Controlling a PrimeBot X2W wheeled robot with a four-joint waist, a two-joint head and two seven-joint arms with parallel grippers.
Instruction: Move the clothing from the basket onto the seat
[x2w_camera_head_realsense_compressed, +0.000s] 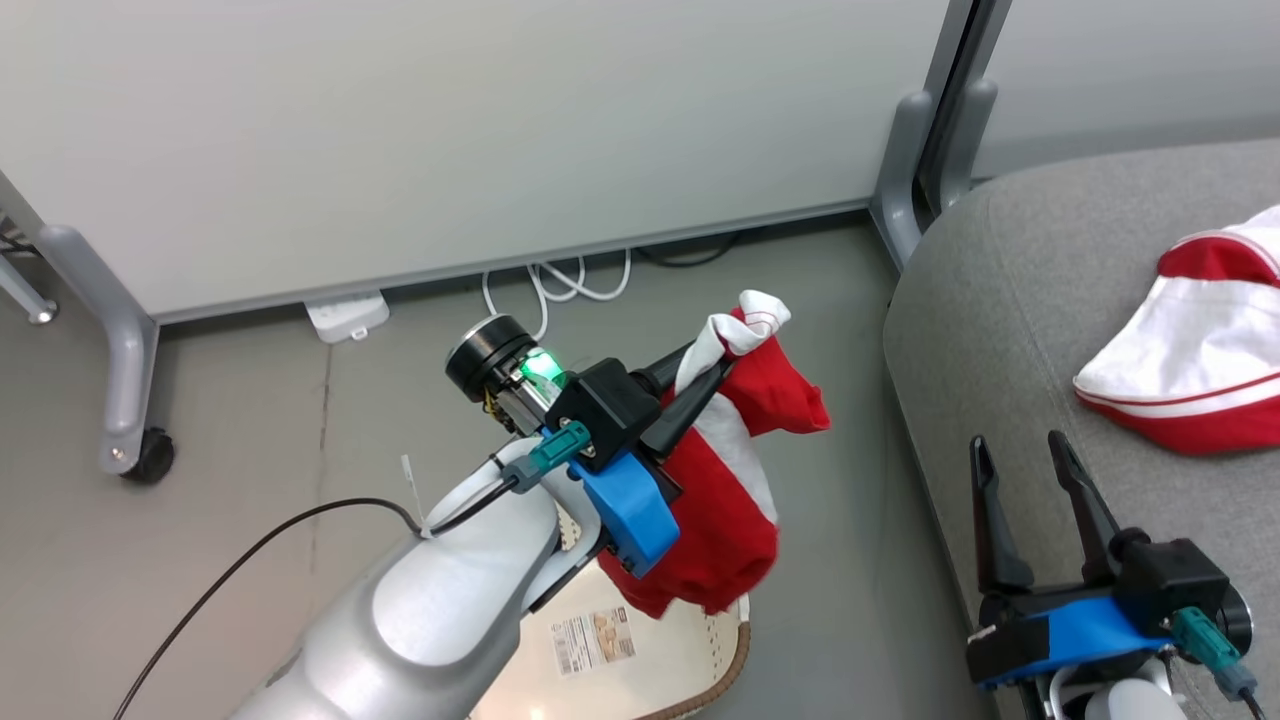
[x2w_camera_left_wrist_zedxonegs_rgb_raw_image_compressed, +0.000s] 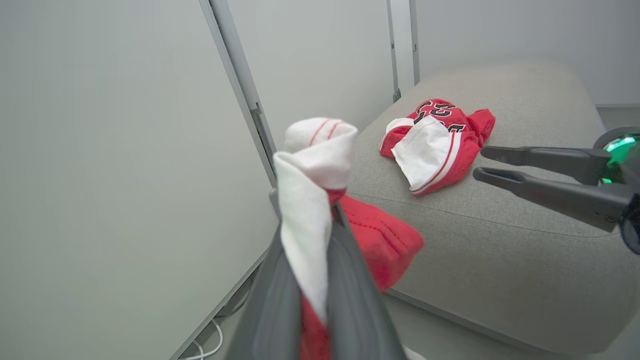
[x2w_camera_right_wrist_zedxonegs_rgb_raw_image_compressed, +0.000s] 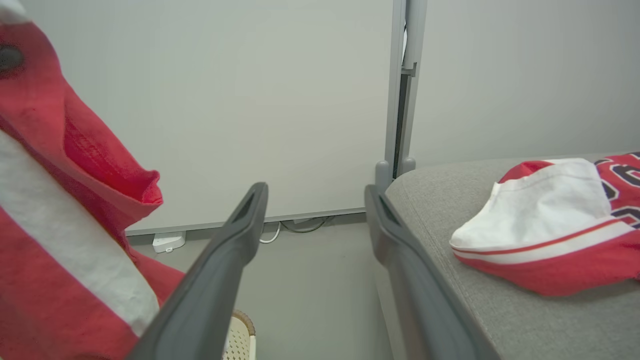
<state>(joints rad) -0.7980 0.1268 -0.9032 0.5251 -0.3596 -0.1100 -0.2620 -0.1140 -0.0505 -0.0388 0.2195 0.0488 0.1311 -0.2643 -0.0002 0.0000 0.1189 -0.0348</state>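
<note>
Grey floor (x2w_camera_head_realsense_compressed: 300, 420) runs to pale partition panels (x2w_camera_head_realsense_compressed: 450, 130) on grey legs, one ending in a caster (x2w_camera_head_realsense_compressed: 150, 455). A white power strip (x2w_camera_head_realsense_compressed: 345, 317) and looped cables (x2w_camera_head_realsense_compressed: 560, 280) lie at the panel's foot. The grey seat (x2w_camera_head_realsense_compressed: 1000, 320) takes up the right side, and a jersey (x2w_camera_head_realsense_compressed: 1190, 350) lies on it. The basket (x2w_camera_head_realsense_compressed: 735, 650) stands on the floor left of the seat, partly hidden by the left arm. The left fingers (x2w_camera_head_realsense_compressed: 685, 410) are clamped on a red-and-white garment (x2w_camera_head_realsense_compressed: 730, 480), which hangs over the basket, short of the seat. The right fingers (x2w_camera_head_realsense_compressed: 990, 520) are spread apart, holding nothing, at the seat's near edge.
</note>
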